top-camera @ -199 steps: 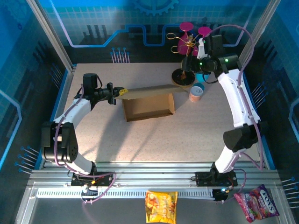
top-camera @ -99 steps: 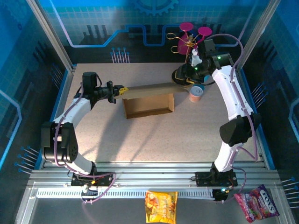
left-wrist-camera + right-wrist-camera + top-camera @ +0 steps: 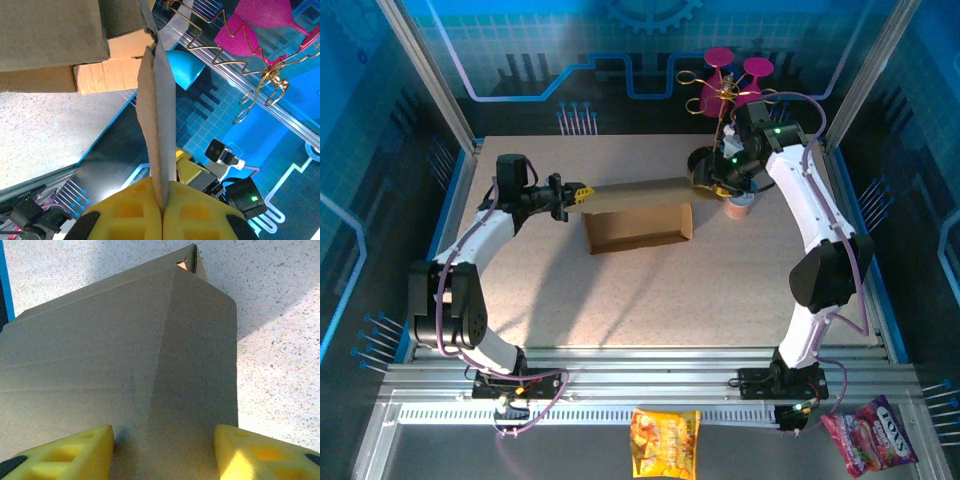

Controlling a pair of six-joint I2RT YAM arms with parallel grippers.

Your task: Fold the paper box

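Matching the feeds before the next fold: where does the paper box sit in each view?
Top external: paper box mid-table, tray open upward, long flap raised along its far side.
Left wrist: paper box flap edge-on up the centre from the left tool; body at upper left.
Right wrist: paper box flap spans centre and left, above the right tool.
Shared landmark: speckled tabletop, lower left in left wrist, right side in right wrist.

Bare tabletop (image 3: 650, 300) before the paper box (image 3: 640, 232)
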